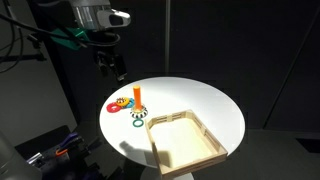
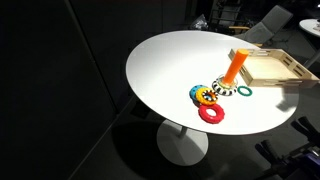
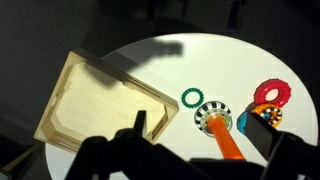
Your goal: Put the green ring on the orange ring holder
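Seeing the gripper (image 1: 108, 68) hanging in the air above the round white table (image 1: 205, 100) in an exterior view, well clear of everything lying on it. Reading the jaws as spread wide in the wrist view, with the dark fingers (image 3: 140, 128) standing far apart at the bottom of the picture and gripping nothing.

Finding the green ring (image 3: 192, 97) lying flat on the tabletop, just beside the black-and-white striped base (image 3: 212, 116) of the orange ring holder (image 3: 226, 140), not threaded on the peg. Placing that ring between the holder and the wooden tray (image 3: 95, 105), near the tray's corner but apart from it. Catching it again in both exterior views, as a small dark loop by the holder's foot, green ring (image 1: 135, 123) and green ring (image 2: 244, 91).

Logging the holder as standing upright on the table, orange ring holder (image 2: 233, 68), next to the tray (image 2: 272, 65).

Marking the red ring (image 3: 271, 93) as lying flat on the holder's other side, away from the tray, near the table's rim. Noting the yellow ring (image 2: 205, 95) sitting just beside the striped base, between it and the red ring (image 2: 211, 114), with something blue pressing against it; too small for telling more.

Seeing the tray (image 1: 185, 135) resting flat near the table's edge.
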Motion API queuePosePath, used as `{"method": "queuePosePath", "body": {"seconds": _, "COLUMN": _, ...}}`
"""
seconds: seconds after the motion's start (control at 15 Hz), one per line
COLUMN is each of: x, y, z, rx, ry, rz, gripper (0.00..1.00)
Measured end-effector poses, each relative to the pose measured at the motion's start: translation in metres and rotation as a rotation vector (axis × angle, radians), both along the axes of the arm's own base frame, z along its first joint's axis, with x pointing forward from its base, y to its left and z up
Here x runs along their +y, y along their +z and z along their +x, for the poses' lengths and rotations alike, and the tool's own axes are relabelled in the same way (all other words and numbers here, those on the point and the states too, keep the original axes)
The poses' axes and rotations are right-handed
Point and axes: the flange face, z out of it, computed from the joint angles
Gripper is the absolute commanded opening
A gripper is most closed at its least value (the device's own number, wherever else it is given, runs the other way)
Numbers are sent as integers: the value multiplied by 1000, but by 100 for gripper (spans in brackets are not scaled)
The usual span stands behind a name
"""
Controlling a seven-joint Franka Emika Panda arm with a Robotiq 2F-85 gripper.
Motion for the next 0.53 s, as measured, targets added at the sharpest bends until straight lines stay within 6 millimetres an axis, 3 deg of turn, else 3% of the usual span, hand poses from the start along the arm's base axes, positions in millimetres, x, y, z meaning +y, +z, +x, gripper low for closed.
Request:
{"method": "queuePosePath", "body": {"seconds": 0.33, "x": 30, "y": -20, "z": 28, "rx": 10, "ry": 43, "rz": -11, "gripper": 100}}
{"method": "queuePosePath", "body": {"seconds": 0.53, "x": 45, "y": -43, "z": 48, "rx": 44, "ry": 62, "rz": -32, "gripper": 100}}
